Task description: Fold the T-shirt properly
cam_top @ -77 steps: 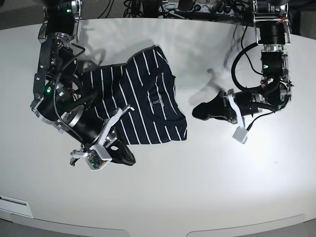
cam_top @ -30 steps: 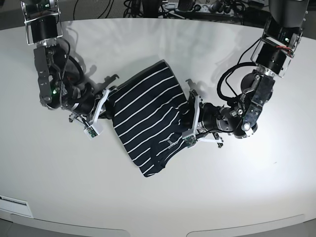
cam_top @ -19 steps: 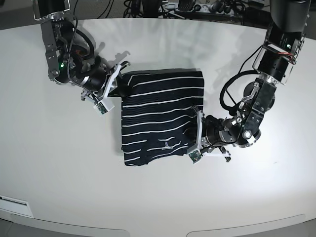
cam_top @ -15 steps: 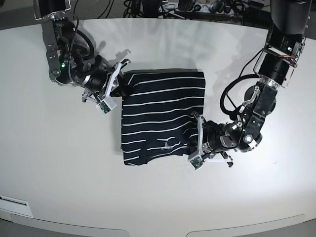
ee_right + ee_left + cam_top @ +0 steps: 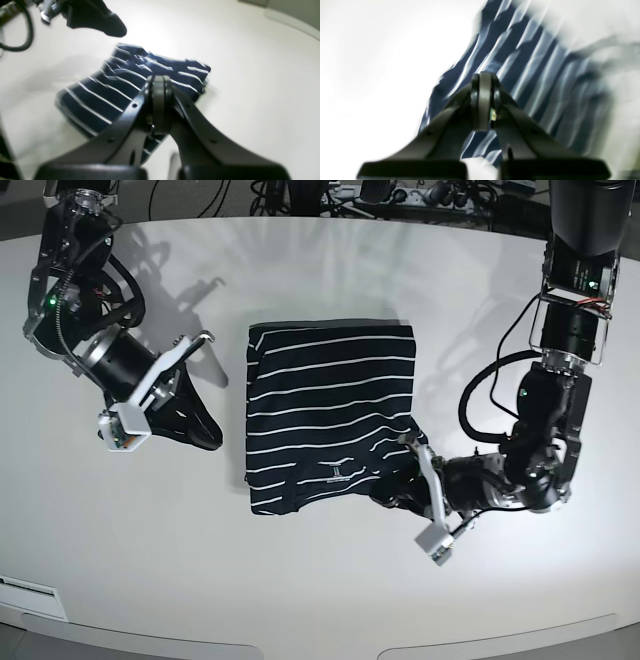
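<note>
Both tools have drawn back; striped T-shirt (image 5: 330,415) lies rectangular.

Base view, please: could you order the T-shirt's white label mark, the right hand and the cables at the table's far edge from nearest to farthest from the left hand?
From the left hand, at the T-shirt's lower right corner:
1. White label mark, just beside it on the shirt's lower part.
2. Right hand, across the shirt on the view's left.
3. Cables, at the far top edge.
</note>
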### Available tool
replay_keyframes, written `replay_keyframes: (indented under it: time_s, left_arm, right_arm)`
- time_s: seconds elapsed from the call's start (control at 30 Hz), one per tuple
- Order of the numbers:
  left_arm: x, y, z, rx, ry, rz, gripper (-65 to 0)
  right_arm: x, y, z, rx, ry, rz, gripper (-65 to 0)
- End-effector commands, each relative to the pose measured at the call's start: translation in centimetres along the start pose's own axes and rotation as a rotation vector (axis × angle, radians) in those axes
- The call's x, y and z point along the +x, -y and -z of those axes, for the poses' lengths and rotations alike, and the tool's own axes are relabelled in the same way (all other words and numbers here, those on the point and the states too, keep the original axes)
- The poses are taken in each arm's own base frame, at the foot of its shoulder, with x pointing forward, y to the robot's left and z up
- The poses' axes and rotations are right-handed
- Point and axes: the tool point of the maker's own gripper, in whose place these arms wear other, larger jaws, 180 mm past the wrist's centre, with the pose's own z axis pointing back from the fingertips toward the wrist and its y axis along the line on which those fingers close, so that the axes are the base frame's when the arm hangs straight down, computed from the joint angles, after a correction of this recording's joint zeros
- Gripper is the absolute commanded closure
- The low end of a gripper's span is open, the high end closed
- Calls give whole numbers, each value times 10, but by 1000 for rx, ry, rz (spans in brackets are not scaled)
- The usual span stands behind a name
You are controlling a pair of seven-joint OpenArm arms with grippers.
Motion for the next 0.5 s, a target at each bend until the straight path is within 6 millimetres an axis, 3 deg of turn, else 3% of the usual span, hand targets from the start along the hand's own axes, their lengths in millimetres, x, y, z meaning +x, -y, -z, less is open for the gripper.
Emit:
replay_keyframes:
  time_s: [0.0,0.1,0.23,0.33,0.47]
  left_arm:
    - [22,8,-15,-60,95,-2,0]
    - [18,26,-43,-199,177,-71,0]
    - [-15,20,-60,-143,165,-137,0]
    - [-37,35,-70,-124,148,-138,0]
    - [-67,71,-86,-109,95,-106,0]
  right_arm:
    - [24,-5,-10,37,95,-19,0]
    - [35,-5,-35,74,160,96,0]
    - [23,-9,-61,108,110,194,0]
    - [-2,-4,-79,48,11,230,0]
    - [-26,-13,-103,-4,-85,262,0]
